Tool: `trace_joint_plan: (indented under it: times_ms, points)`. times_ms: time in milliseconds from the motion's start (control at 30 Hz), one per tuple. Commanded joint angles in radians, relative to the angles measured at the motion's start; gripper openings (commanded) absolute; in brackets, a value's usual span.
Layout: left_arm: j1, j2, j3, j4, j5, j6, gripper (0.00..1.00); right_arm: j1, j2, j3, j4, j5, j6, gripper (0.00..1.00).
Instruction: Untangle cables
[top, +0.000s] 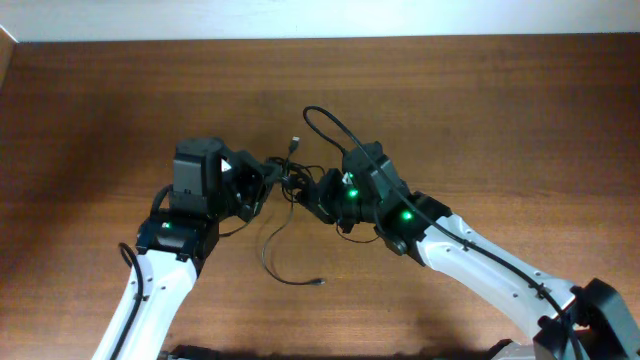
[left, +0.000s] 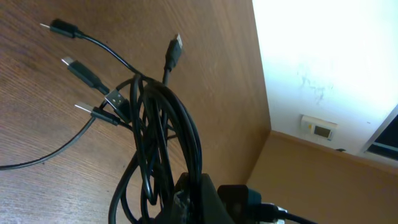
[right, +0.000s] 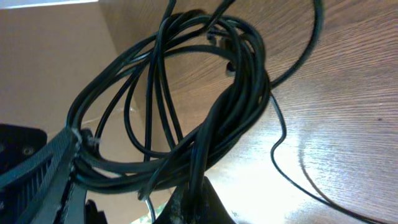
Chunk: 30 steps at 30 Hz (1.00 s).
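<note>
A tangled bundle of thin black cables (top: 293, 182) hangs between my two grippers above the middle of the wooden table. My left gripper (top: 262, 185) is shut on the bundle's left side; in the left wrist view the cables (left: 163, 134) rise from the jaws (left: 198, 198) and several plug ends (left: 93, 81) fan out over the wood. My right gripper (top: 322, 195) is shut on the bundle's right side; in the right wrist view the looped cables (right: 186, 112) run into the jaws (right: 198, 199). One loose cable end (top: 318, 283) trails toward the table's front. Another loops back (top: 330, 125).
The wooden table (top: 480, 110) stretches to both sides. A white wall and a small wall panel (left: 322, 129) show beyond the table's edge in the left wrist view. My left arm's body (right: 31, 168) shows at the lower left of the right wrist view.
</note>
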Motion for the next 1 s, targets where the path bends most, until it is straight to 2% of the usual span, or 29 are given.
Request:
trace_joint_plan:
  times_ms: [0,167,233,267,433,500,667,733,800,900,967]
  points:
    - [-0.002,-0.001,0.011,-0.002,0.047,0.013,0.00,0.003,0.012,0.005,-0.074,0.154,-0.052,0.04]
    - [0.033,-0.002,0.011,0.133,0.030,0.095,0.00,-0.027,0.011,0.005,-0.561,0.436,-0.055,0.04]
    - [0.040,-0.002,0.011,0.145,0.026,0.116,0.00,-0.076,0.009,0.005,-0.703,0.503,-0.055,0.04]
    - [0.040,-0.002,0.011,0.144,0.018,0.116,0.00,-0.103,0.008,0.005,-0.748,0.519,-0.060,0.04]
    - [0.040,-0.002,0.011,0.143,-0.020,0.116,0.00,-0.190,-0.002,0.007,-0.756,0.418,-0.285,0.04]
    - [0.040,-0.002,0.011,0.130,-0.114,0.116,0.00,-0.211,-0.006,0.007,-0.771,0.483,-0.364,0.04]
    - [0.059,-0.002,0.011,0.047,-0.597,0.116,0.00,-0.393,-0.037,0.008,-0.968,0.585,-0.364,0.04]
    - [0.080,-0.002,0.011,0.037,-0.679,0.114,0.00,-0.472,-0.054,0.008,-0.980,0.524,-0.461,0.04]
    - [0.087,-0.002,0.011,0.037,-0.665,0.103,0.00,-0.502,-0.066,0.008,-0.942,0.369,-0.608,0.04]
    - [0.074,0.002,0.011,0.037,-0.518,0.104,0.00,-0.475,-0.069,0.008,-0.822,-0.008,-0.878,0.04]
    - [0.047,0.018,0.011,0.037,-0.375,0.105,0.03,-0.402,-0.069,0.008,-0.694,-0.286,-1.025,0.04]
